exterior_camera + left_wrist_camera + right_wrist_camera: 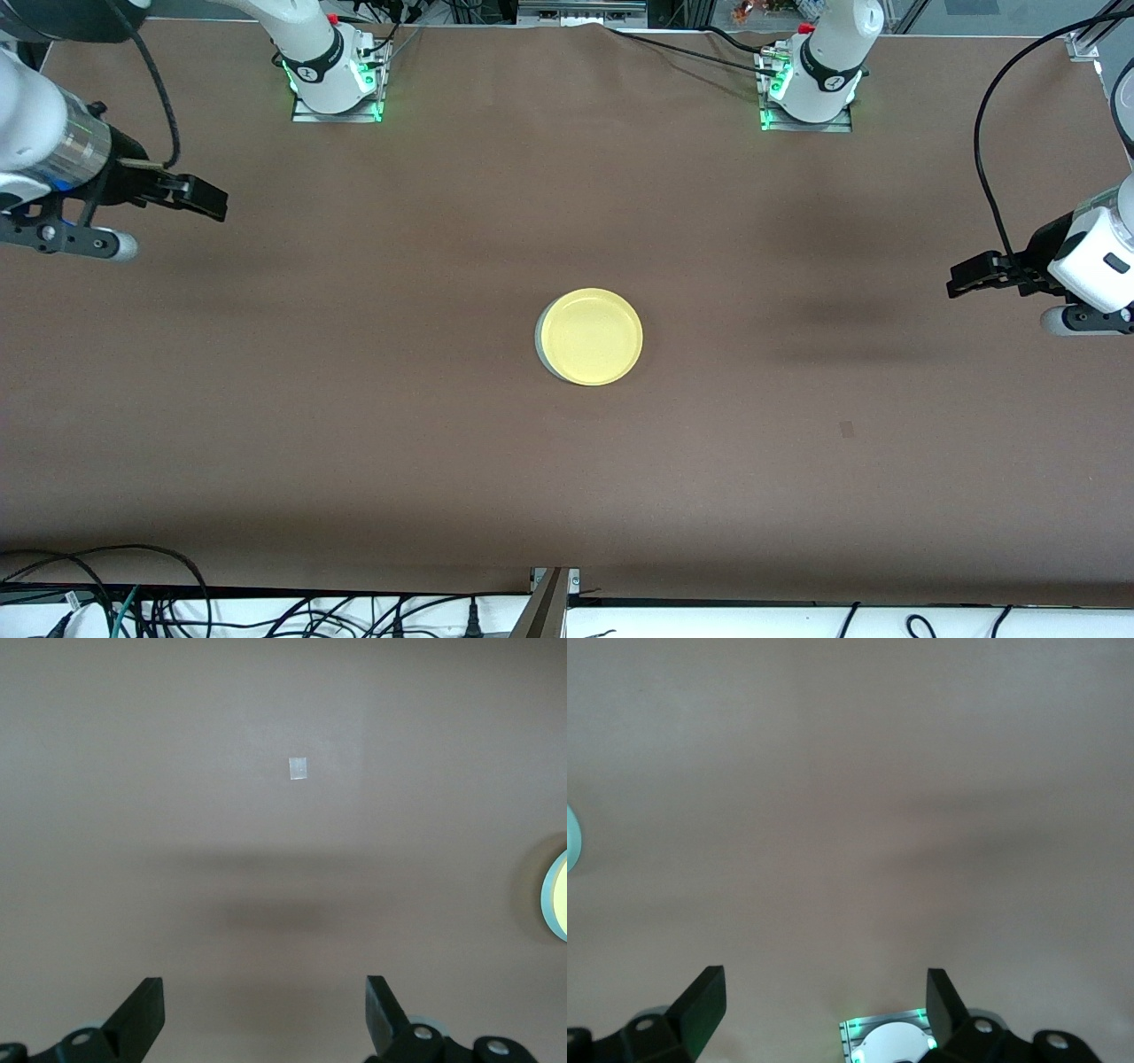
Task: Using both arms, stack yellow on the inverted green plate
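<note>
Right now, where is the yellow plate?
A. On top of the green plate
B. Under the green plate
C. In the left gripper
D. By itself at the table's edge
A. The yellow plate sits on the green plate, whose pale edge peeks out beneath it mid-table, while the left gripper and right gripper hang open and empty over the table's two ends.

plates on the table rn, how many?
2, stacked mid-table: the yellow plate on top, the green plate under it, only a sliver of its edge showing toward the right arm's end.
</note>
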### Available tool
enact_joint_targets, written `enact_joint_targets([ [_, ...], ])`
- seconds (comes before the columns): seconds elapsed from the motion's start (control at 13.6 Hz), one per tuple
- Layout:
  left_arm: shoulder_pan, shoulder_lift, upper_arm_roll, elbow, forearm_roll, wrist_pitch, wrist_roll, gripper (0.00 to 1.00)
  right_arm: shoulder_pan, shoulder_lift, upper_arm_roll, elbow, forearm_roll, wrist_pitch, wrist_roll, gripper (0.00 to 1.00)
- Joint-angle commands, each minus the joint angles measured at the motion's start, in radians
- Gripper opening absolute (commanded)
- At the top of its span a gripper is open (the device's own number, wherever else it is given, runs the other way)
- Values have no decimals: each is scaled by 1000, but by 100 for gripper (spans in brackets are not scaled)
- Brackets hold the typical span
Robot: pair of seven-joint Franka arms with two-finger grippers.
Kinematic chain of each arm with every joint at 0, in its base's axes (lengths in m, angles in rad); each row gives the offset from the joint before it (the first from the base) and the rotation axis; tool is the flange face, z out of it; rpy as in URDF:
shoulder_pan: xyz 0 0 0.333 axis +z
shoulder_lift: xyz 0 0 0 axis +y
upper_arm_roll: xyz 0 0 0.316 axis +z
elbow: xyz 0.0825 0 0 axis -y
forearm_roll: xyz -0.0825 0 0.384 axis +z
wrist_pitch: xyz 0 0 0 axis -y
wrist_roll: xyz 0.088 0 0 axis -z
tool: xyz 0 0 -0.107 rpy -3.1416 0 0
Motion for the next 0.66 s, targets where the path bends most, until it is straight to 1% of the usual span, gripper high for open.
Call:
enact_joint_targets([
  [0.0,3,3,2,15,-15,-5,21,100,-245,-75,212,-104,-15,78,-82,100],
  [0.07,3,3,2,15,-17,-5,21,100,-280,-128,228,-202,-14,172,-85,100],
  [0.15,3,3,2,14,-15,-5,21,100,-304,-188,231,-308,-14,279,-106,100],
  [0.22,3,3,2,15,-15,-5,21,100,-327,-223,231,-369,-14,349,-138,100],
  [0.37,0,3,2,15,-15,-5,20,100,-350,-224,251,-365,-33,347,-233,100],
  [0.51,2,3,2,15,-17,-5,20,100,-351,-224,249,-359,-38,328,-234,100],
  [0.59,2,3,2,15,-17,-3,20,100,-351,-221,251,-343,-38,296,-234,100],
])
